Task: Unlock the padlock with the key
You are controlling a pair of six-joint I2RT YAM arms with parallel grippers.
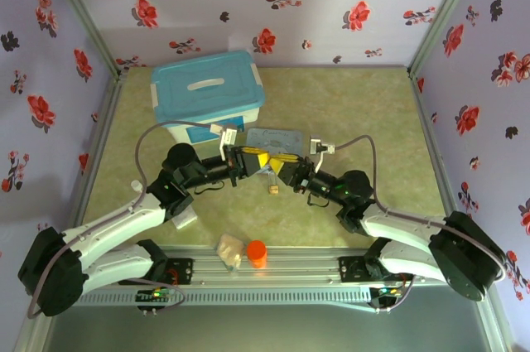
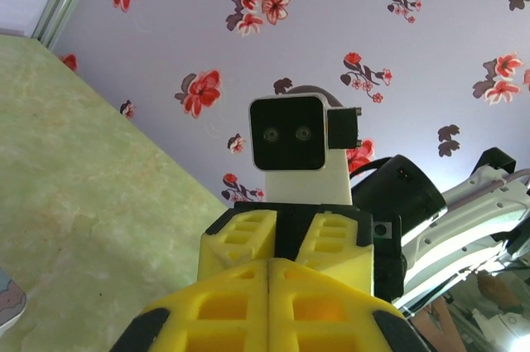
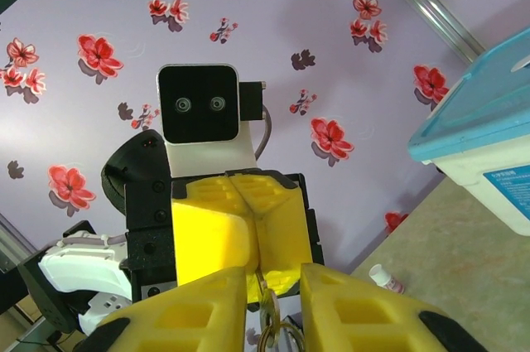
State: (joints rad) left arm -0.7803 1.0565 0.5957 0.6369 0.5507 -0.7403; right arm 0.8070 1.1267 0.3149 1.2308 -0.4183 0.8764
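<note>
My two grippers meet tip to tip above the middle of the mat. The left gripper (image 1: 258, 158) (image 2: 269, 269) is shut, and a thin metal sliver, the key (image 3: 260, 279), sticks out of the seam of its fingers (image 3: 215, 236). A brass-coloured piece (image 3: 267, 307) and wire rings (image 3: 278, 332) hang from the key, inside the gap of my open right gripper (image 1: 283, 171) (image 3: 273, 273). A tiny brass block, the padlock (image 1: 272, 190), shows just below the grippers. I cannot tell whether it hangs or lies on the mat.
A white box with a blue lid (image 1: 207, 87) (image 3: 489, 112) stands at the back left, and a pale blue tin (image 1: 277, 137) lies just behind the grippers. An orange cylinder (image 1: 257, 253) and a beige lump (image 1: 229, 248) sit near the front rail. A small white bottle (image 3: 385, 277) lies on the mat.
</note>
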